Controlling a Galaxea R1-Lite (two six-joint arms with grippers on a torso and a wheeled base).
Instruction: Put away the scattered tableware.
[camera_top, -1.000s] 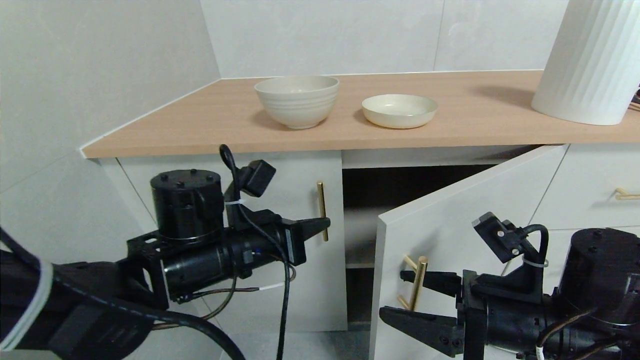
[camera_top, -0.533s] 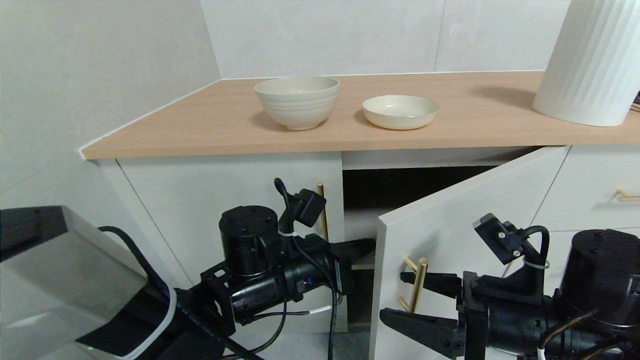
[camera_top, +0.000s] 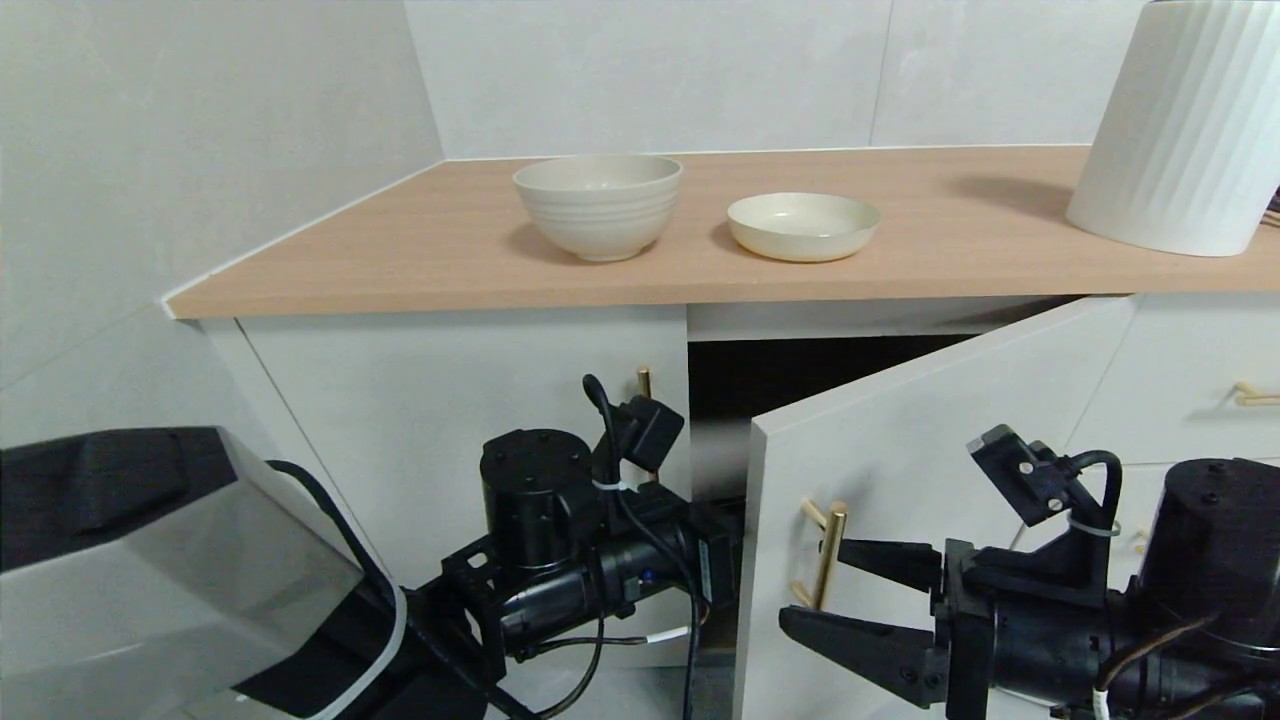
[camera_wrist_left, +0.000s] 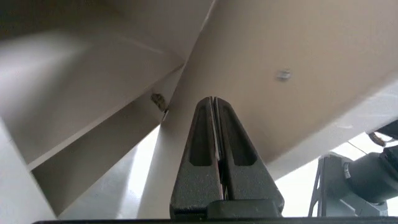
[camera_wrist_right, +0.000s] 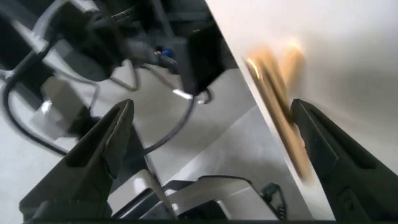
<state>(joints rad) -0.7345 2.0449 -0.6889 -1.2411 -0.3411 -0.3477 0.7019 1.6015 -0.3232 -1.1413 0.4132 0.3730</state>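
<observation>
A cream ribbed bowl (camera_top: 598, 205) and a shallow cream dish (camera_top: 803, 225) sit apart on the light wooden surface (camera_top: 400, 262), with a tall white fluted vessel (camera_top: 1180, 120) farther right. Below, the half-open white cabinet door (camera_top: 900, 440) stands between the arms. The left claw (camera_wrist_left: 213, 106), pressed closed, pokes behind its edge, and the right claw (camera_top: 815, 585) gapes wide at its brass handle (camera_top: 826, 555).

cream ribbed bowl (camera_top: 598, 205): upright on countertop | shallow cream dish (camera_top: 803, 225): upright, near its right
</observation>
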